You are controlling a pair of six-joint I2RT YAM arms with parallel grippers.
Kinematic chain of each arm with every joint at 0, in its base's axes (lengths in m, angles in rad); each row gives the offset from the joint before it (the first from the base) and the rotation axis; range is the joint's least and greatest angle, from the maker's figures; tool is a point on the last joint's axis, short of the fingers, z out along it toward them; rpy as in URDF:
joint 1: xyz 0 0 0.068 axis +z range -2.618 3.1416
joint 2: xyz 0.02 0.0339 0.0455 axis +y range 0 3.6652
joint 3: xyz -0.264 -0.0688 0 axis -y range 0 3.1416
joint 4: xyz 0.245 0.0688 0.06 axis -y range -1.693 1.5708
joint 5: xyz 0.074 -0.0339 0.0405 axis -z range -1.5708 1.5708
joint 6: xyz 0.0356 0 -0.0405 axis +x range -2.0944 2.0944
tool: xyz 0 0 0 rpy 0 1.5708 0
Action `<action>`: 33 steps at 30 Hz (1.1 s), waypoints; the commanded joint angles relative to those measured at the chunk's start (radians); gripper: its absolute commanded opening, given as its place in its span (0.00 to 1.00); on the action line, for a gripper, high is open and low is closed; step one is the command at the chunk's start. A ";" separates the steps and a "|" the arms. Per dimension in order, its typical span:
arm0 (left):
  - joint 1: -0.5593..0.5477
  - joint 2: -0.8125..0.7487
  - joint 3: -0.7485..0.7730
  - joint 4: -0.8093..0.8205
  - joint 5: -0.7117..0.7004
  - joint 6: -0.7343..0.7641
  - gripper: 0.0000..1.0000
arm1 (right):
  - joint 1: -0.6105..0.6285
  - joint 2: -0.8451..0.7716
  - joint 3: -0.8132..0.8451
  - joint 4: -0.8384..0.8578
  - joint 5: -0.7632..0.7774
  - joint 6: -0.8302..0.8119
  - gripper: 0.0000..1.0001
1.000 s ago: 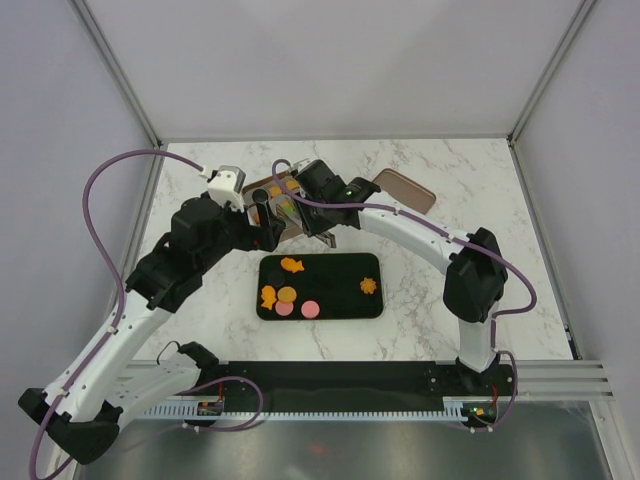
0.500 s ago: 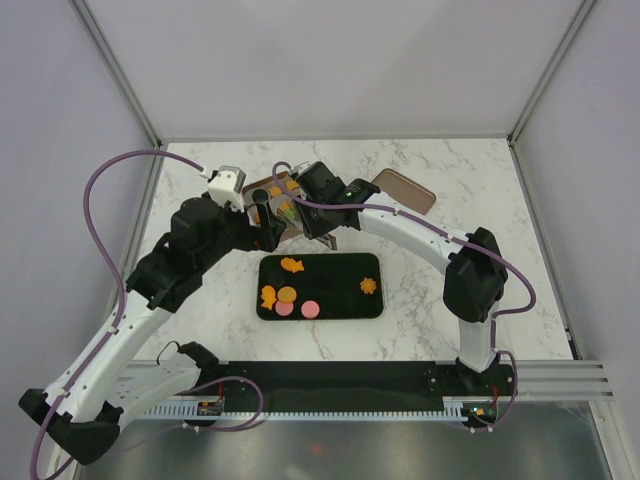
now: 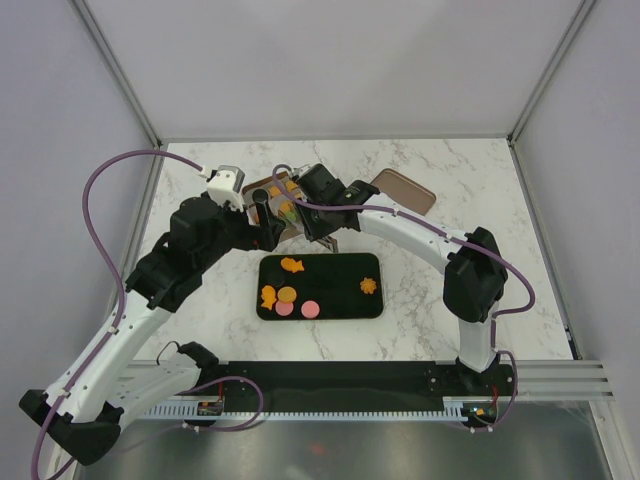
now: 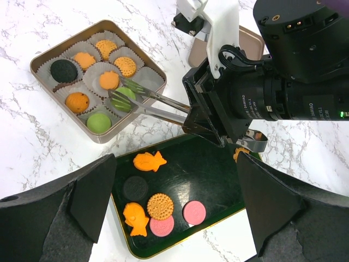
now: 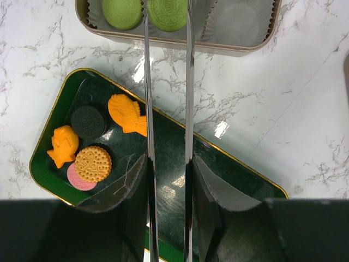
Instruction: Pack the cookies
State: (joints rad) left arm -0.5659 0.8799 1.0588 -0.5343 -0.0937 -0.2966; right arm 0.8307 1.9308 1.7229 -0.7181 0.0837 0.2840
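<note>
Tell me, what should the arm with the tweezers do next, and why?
Probably open the tweezers to let go, then lift them straight up out of the tin. Their tips sit either side of a green cookie that already lies in a paper cup, so it looks packed. The cup beside it is empty, and more cookies lie on the green tray.

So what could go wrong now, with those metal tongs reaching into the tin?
The tongs straddle a green cookie lying in the tin. If they lift away while pinching, it could be dragged out. Also, I see only one empty cup in the tin, while several cookies lie on the green tray, so the rest may need stacking and could spill.
</note>
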 commanded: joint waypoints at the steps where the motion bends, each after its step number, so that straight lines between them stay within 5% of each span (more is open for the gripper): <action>1: 0.009 -0.006 0.000 0.046 0.018 0.004 1.00 | -0.004 -0.027 0.000 0.017 0.001 -0.002 0.39; 33: 0.020 -0.007 -0.002 0.046 0.026 0.002 1.00 | -0.010 -0.047 0.001 0.013 0.004 -0.003 0.46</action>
State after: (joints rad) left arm -0.5537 0.8799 1.0569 -0.5217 -0.0753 -0.2966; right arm 0.8261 1.9308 1.7130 -0.7177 0.0841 0.2836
